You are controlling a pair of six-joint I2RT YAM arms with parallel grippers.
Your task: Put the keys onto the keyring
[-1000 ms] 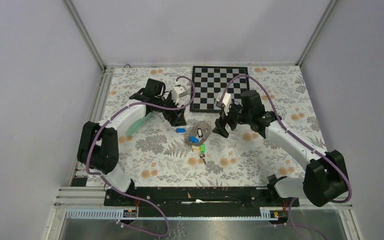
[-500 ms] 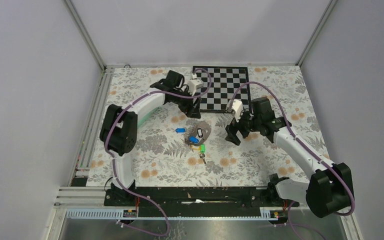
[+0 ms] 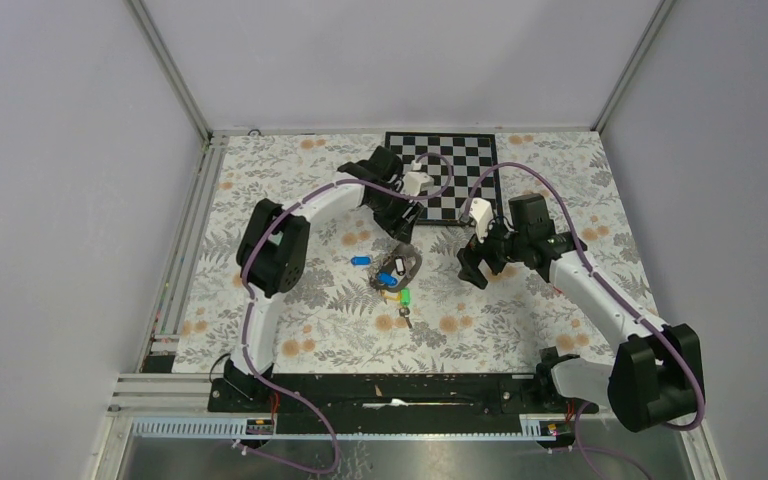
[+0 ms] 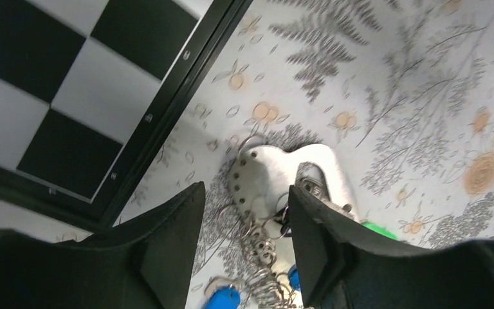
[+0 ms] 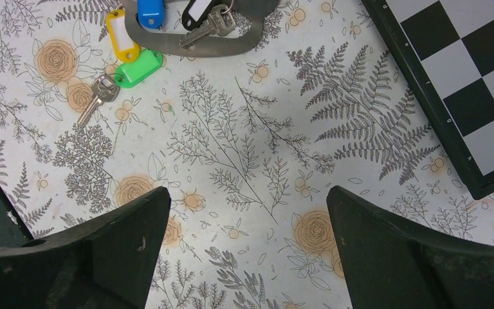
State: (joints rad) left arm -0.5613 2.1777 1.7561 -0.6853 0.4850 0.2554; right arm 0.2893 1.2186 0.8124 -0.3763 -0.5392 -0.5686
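My left gripper (image 4: 244, 190) stands open astride the keyring (image 4: 258, 239). My right gripper (image 5: 247, 193) gapes wide, with the keys (image 5: 135, 69) beyond its left fingertip. I can't read their tags; flowered cloth (image 5: 244, 129) lies beneath and a chessboard (image 5: 463, 77) is off right.

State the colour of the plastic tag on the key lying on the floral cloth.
The oblong plastic tag is bright green; clearest in the right wrist view.

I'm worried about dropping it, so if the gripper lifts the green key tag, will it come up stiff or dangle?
Likely it dangles: the green key tag joins its silver key at one end, so the key would probably swing. Thin plastic, so probably light. Lying flat on the floral cloth, it should slide, not roll.
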